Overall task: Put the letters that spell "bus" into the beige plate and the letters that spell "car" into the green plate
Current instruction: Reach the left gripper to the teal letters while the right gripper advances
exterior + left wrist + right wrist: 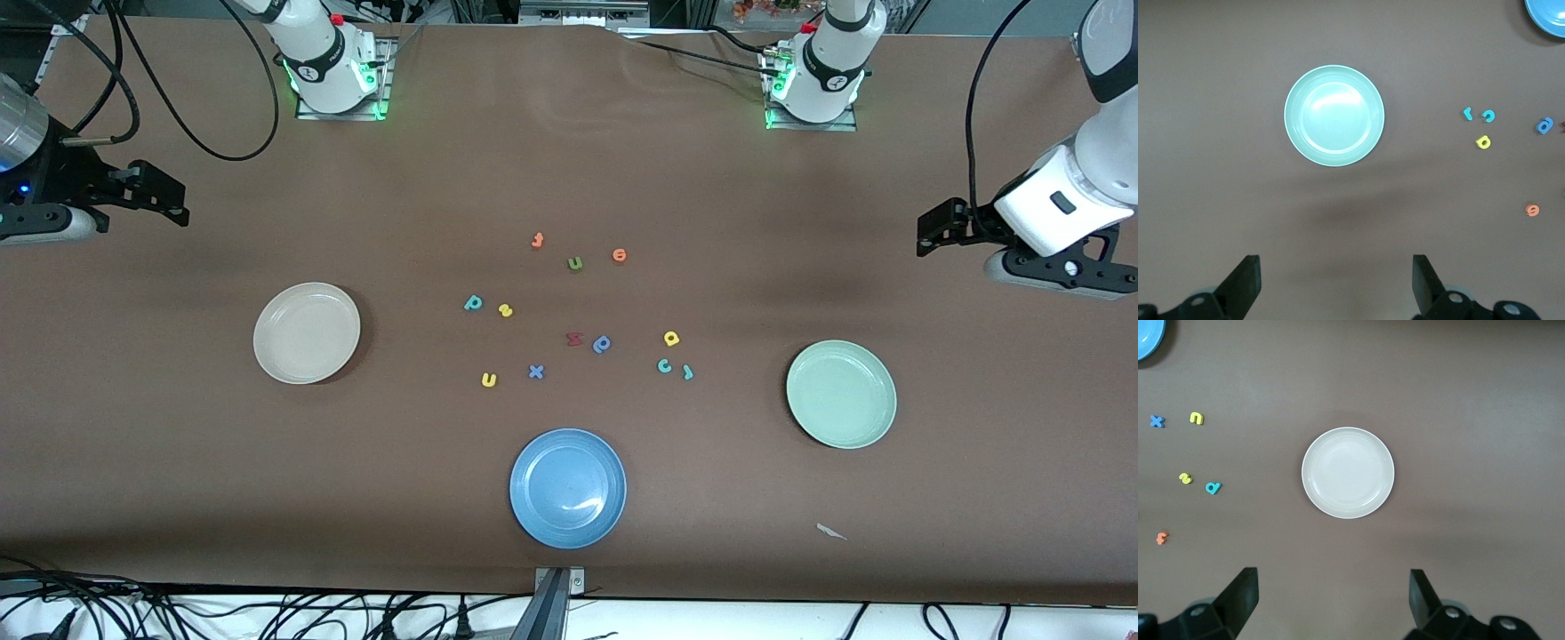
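All three plates are empty. Left gripper (1335, 283) and right gripper (1331, 600) are held high, jaws spread, nothing held. The teal "b" (473, 303), probably nearest the beige plate (307, 333), is best pinched squarely first.

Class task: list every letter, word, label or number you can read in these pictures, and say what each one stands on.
No printed words, brands or numbers are readable.
Foam letters lying on the table:
"b" teal
"s" yellow
"u" yellow
"x" blue
"u" green
"o" orange
"c" teal
The other letters are too small to read.

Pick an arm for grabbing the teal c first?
Left. The teal c lies toward the left arm's end, close to the green plate; the open left end effector hangs over that side.
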